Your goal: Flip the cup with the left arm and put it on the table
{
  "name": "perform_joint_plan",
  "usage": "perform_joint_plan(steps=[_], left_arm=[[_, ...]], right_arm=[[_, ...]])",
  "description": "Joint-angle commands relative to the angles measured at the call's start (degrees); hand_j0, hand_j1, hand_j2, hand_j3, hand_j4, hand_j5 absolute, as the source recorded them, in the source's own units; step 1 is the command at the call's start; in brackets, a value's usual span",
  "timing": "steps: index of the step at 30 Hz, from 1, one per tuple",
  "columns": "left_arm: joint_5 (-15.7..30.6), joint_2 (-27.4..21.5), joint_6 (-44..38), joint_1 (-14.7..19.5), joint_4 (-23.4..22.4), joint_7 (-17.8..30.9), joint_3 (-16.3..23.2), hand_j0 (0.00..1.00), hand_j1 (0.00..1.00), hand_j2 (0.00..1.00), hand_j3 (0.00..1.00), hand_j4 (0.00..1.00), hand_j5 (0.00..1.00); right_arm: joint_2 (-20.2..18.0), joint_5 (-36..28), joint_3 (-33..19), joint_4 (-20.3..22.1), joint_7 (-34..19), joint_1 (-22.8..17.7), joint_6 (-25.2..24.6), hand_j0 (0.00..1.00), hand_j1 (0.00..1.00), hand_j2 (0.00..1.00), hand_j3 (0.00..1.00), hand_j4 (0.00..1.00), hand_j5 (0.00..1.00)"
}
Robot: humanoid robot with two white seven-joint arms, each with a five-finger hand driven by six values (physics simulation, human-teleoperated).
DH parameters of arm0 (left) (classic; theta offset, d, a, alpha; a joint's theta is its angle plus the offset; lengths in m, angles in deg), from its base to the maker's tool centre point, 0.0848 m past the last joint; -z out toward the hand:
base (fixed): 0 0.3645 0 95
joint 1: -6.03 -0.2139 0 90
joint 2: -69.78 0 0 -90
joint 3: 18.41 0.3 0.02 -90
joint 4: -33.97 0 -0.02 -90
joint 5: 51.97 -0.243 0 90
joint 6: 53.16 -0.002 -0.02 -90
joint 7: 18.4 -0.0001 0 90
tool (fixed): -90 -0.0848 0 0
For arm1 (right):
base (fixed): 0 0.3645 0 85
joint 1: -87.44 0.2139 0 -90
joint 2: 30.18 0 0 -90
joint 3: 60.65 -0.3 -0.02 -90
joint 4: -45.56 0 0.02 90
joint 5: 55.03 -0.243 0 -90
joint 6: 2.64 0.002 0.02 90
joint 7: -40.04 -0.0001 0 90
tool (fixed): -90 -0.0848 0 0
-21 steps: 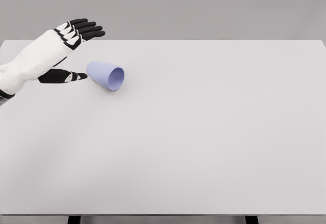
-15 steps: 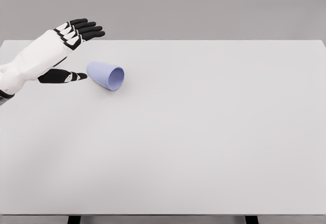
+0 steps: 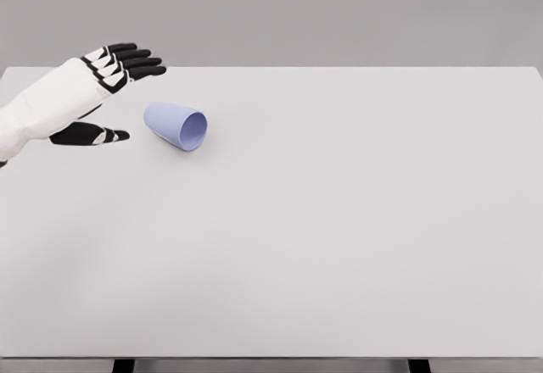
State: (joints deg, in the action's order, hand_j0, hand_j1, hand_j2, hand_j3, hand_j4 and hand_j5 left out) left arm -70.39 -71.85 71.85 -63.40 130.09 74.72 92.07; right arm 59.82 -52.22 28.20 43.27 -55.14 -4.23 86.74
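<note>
Currently: lavender cup (image 3: 176, 125), on its side, empty, upper left of white surface (image 3: 339, 220). Left hand (image 3: 100, 93), fingers spread, holding nothing. Hand has drawn back leftward from the cup; cup unmoved.

A matt, smooth finish like plastic is shown by the pale lavender tapered cup (image 3: 176, 125). The wide white rectangular table (image 3: 339, 237) is rendered as a flat, matt, untextured surface. The left hand (image 3: 97, 85) is covered in smooth white shell panels, with black, slightly glossy finger segments (image 3: 136, 61).
</note>
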Motion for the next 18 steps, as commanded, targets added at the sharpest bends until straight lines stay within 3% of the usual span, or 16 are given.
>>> perform_joint_plan(steps=[1, 7, 9, 18], left_arm=[[0.3, -0.8, 0.0, 0.0, 0.0, -0.1, 1.1, 1.00, 1.00, 1.00, 1.00, 1.00, 1.00], [1.0, -1.1, 0.0, 0.4, -0.3, 0.0, 3.0, 1.00, 1.00, 1.00, 1.00, 1.00, 1.00], [1.0, -0.5, -7.0, 1.9, 0.5, 0.2, 5.1, 1.00, 1.00, 1.00, 1.00, 1.00, 1.00], [7.4, 0.4, -18.9, 9.1, -0.7, 9.4, 14.1, 1.00, 1.00, 1.00, 1.00, 1.00, 1.00]], right_arm=[[0.0, 0.0, 0.0, 0.0, 0.0, 0.0, 0.0, 1.00, 1.00, 1.00, 1.00, 1.00, 1.00], [0.0, 0.0, 0.0, -0.1, 0.0, 0.0, 0.0, 1.00, 1.00, 1.00, 1.00, 1.00, 1.00], [0.0, 0.0, 0.0, 0.0, 0.0, 0.0, 0.0, 1.00, 1.00, 1.00, 1.00, 1.00, 1.00], [0.0, 0.0, 0.0, 0.0, 0.0, 0.0, 0.0, 1.00, 1.00, 1.00, 1.00, 1.00, 1.00]])
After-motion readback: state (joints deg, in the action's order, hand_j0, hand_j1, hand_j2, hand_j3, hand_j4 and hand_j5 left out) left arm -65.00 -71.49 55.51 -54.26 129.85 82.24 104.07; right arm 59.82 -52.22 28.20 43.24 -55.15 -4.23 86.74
